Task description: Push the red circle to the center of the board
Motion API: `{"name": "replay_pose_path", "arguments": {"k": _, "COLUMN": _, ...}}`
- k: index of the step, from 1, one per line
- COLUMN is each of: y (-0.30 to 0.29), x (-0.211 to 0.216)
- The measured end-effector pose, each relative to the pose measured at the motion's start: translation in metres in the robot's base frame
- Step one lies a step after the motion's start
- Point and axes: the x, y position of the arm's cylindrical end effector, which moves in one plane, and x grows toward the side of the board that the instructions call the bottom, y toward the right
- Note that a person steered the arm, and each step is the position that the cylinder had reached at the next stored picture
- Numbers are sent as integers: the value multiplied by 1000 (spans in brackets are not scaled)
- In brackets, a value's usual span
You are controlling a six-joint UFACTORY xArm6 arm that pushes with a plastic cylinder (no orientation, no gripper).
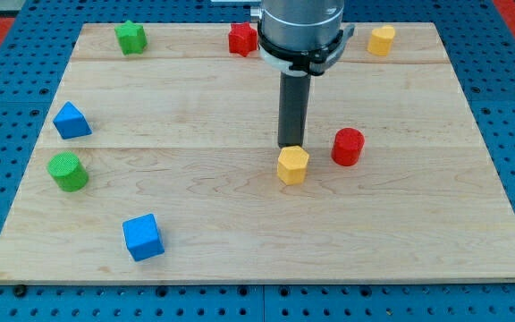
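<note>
The red circle [348, 147] is a short red cylinder standing right of the board's middle. My tip [291, 146] is at the lower end of the dark rod, just left of the red circle with a gap between them. A yellow hexagon block [292, 165] sits directly below the tip, touching or nearly touching it. The rod comes down from the arm's grey body [300, 31] at the view's top.
On the wooden board [240, 233]: a green star [130, 37] at top left, a red star [242, 39] at top middle, a yellow block [382, 40] at top right, a blue triangle [71, 121] and green cylinder [68, 172] at left, a blue cube [142, 237] at bottom left.
</note>
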Motion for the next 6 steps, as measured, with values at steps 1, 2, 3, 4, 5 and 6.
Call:
{"name": "replay_pose_path", "arguments": {"k": 1, "y": 13, "x": -24}}
{"name": "replay_pose_path", "arguments": {"k": 2, "y": 79, "x": -39}}
{"name": "replay_pose_path", "arguments": {"k": 3, "y": 124, "x": -25}}
{"name": "replay_pose_path", "arguments": {"k": 4, "y": 78, "x": 16}}
{"name": "replay_pose_path", "arguments": {"k": 5, "y": -3, "x": 17}}
{"name": "replay_pose_path", "arguments": {"k": 6, "y": -41, "x": -20}}
